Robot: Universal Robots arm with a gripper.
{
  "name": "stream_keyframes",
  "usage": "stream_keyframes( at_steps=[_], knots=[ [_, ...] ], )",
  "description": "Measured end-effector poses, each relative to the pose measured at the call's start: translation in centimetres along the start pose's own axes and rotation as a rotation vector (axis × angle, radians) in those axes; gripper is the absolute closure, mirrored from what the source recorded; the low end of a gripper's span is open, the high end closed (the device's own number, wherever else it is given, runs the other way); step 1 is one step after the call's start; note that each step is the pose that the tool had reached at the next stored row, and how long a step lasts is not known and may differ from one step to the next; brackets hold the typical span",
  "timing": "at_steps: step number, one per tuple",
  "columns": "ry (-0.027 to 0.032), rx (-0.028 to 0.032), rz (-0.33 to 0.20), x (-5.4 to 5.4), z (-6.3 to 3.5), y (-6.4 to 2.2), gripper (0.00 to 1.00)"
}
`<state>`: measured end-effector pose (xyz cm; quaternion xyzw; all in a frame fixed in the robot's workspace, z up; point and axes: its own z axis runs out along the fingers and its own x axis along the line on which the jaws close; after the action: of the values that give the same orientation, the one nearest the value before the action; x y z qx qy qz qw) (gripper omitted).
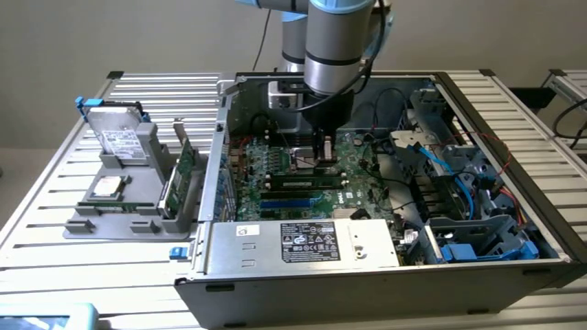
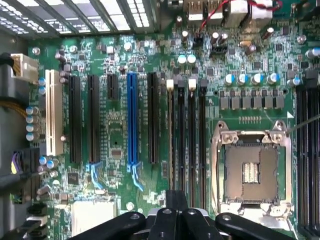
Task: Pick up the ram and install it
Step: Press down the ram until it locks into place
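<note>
1. One narrow green ram stick with a row of dark chips sits on edge in a long black slot on the motherboard, near the middle of the exterior frame.
2. Just above it the gripper points straight down, its black fingers drawn together with nothing between them; I cannot tell whether they touch the stick.
3. In the wrist view the gripper hangs over the black memory slots, between a blue slot and the open processor socket.
4. Crowding the exterior frame's right are blue cables and drive bays inside the open case.
5. A labelled metal power box lies just below the stick.
6. At the frame's left, a grey holder on the slatted table carries a hard drive and a broader green card.
</note>
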<state>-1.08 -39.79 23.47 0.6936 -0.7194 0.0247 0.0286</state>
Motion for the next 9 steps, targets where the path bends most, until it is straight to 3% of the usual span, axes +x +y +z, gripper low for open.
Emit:
stream_keyframes(
  at_steps=[4,9],
  knots=[
    [0.0,0.0,0.0,0.0,0.01,1.35,0.89],
    [0.0001,0.0008,0.0,0.1,0.23,2.35,0.89]
  ],
)
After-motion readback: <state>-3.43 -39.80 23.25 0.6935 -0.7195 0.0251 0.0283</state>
